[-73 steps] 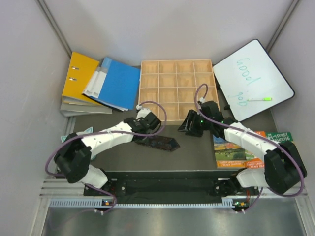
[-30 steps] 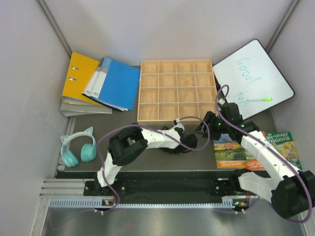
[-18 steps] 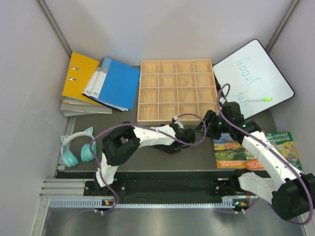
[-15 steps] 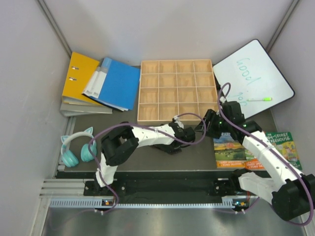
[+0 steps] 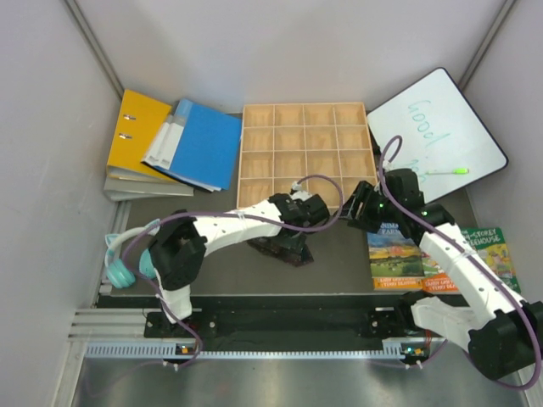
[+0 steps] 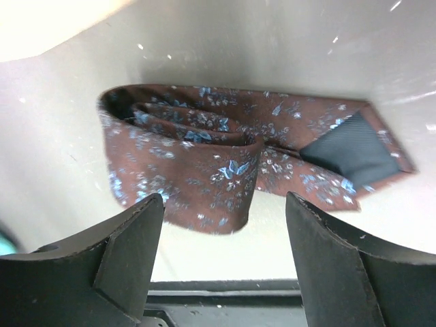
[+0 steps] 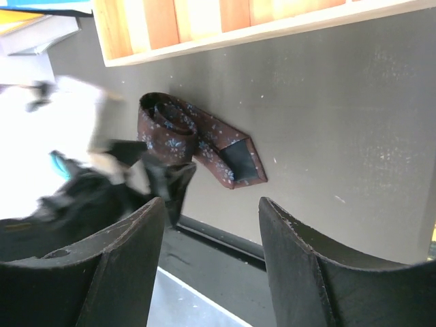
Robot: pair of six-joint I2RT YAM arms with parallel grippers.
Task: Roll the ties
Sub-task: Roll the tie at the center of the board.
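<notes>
Tie (image 6: 225, 163) is lying loosely rolled on bench (image 6: 272, 41), pointed tail poking out; left end effector (image 6: 225, 201) is hovering spread above; right end effector (image 7: 211, 203) likewise spread, empty.

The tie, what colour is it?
Reddish-brown tie with small light-blue flowers; clearest in the left wrist view.

The right hand (image 7: 211, 203) is hovering over the dark worktop (image 7: 340, 122), its two black fingers (image 7: 122, 272) standing wide apart with nothing between them. Just ahead and slightly left of the hand, a brown tie (image 7: 184, 136) flecked with pale blue is lying loosely rolled, its pointed end pointing right. The blurred left hand (image 7: 153, 163) is hanging close beside the roll. Farther ahead, a wooden tray (image 7: 225, 30) is sitting.
</notes>
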